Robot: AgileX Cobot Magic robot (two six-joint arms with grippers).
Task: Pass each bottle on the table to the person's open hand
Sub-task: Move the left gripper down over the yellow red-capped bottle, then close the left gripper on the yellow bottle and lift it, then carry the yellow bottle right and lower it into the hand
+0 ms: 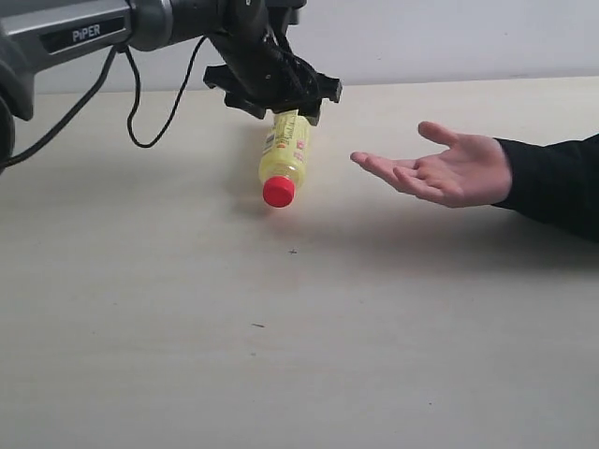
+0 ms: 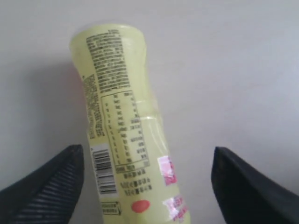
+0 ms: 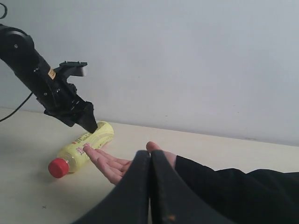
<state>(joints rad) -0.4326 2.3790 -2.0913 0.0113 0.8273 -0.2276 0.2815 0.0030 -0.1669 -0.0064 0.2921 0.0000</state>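
The left jaws stand spread astride the lying bottle [image 1: 284, 154] — it may roll as they close; right jaws pressed together.

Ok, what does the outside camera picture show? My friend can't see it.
A yellow bottle with a red cap lies on its side on a pale table, with the robot's left gripper open around its far end. On the picture's right, apart from the bottle, a person's open hand is held palm up.

Free gap (bottle [image 1: 284, 150] to hand [image 1: 449, 168])
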